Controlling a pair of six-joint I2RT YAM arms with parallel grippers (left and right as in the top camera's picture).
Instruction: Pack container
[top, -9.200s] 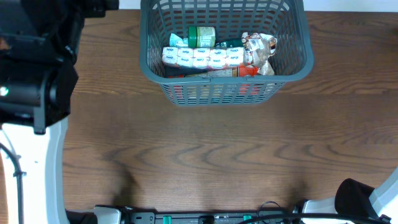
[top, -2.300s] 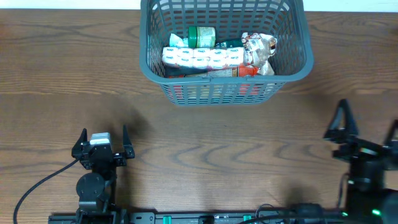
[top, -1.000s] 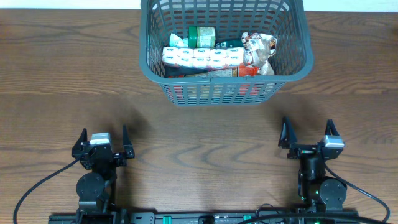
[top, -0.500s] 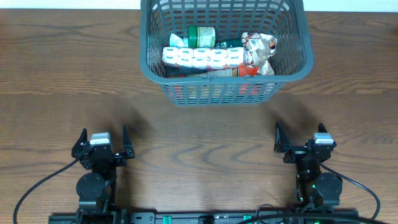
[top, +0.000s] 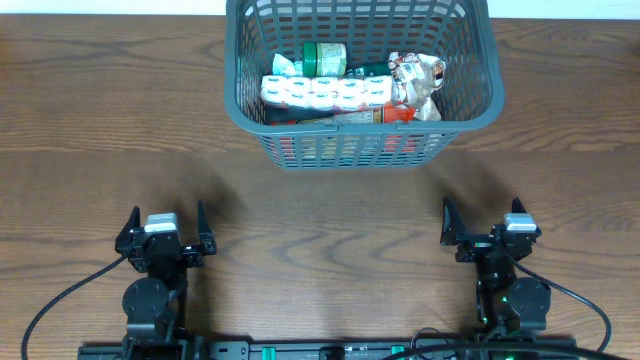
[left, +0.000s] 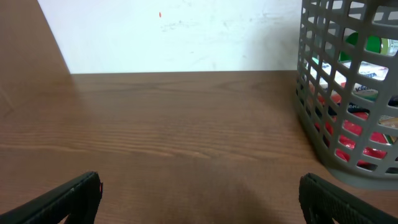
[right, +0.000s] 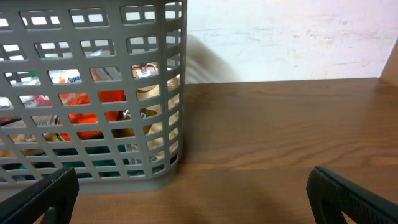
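The basket (top: 350, 150) sits far-centre on the table (top: 320, 240), its far edge cut off by the top of the overhead view. Inside, packed close, a white multi-pack (top: 325, 92) lies across the middle. A green-capped item (top: 325, 56) is just behind it, and a crinkly foil bag (top: 418, 82) at the right end touches the pack. A red item (top: 398, 115) is low against the front wall, partly under the pack. Labels are too small to read. L gripper (top: 167, 213) is at near-left of the table, R gripper (top: 482, 205) at near-right. Both are well apart from the basket and point toward the far side. They don't touch the wood. Both have jaws spread wide, w/ only table btwn them, gripping no item. In the L wrist view two dark fingers (left: 62, 194) show in the bottom corners w/ bare wood btwn. The basket's rounded corner is at the right edge, red and green showing thru the slots, and a white wall (left: 186, 37) rises behind the table. The R wrist view has the same wide spread, w/ fingers in the bottom corners. There the basket fills the upper left, its corner near frame centre, red and foil visible thru the lattice, open wood to the right. Cables (top: 60, 300) run from each gripper toward the near edge.
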